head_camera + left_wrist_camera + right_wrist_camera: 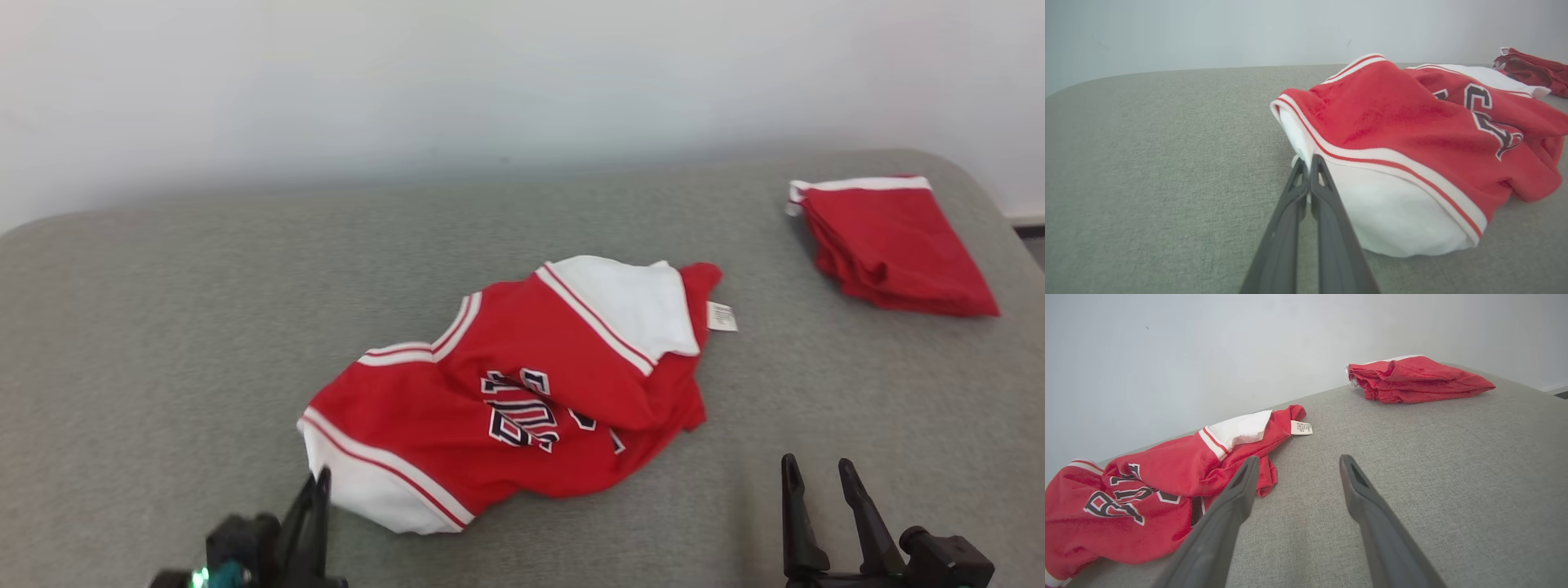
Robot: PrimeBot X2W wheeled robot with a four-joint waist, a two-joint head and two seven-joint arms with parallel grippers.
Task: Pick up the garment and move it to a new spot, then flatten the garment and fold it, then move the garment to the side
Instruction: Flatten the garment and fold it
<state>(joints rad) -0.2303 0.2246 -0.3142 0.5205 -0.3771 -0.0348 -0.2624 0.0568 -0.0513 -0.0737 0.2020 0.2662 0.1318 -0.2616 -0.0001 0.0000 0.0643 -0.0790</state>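
Grey fabric-covered surface (163, 327) against a plain pale wall (490, 82); garment (522, 384), a red jersey with white bands and dark lettering, lies crumpled mid-surface, directly ahead of and to the right of the left jaws, and ahead-left of the right jaws; not flat, only the near white hem lifted, so I'd put this at the very start of the pick-up step. Left gripper (1308, 161) has its jaws pressed together, tips right at the near corner of the white hem (1392, 212); a sliver of white shows between the fingers, so it reads as a pinch on that hem, though how much cloth is caught is hard to tell; corner grab makes sense, as a hem edge gives a clean hold and lets the rest hang out when raised. Left arm comes in low, fingers near-level with the surface, pointing up and inward at the hem. Right gripper (816, 464) is spread wide, holding nothing, hovering well above bare fabric with the garment's red edge beside its left finger; probably staged for a second hold. Label (722, 316) sits past the right jaws, ahead-left; folded red pile (890, 245) well beyond them, ahead-right, out of the way.
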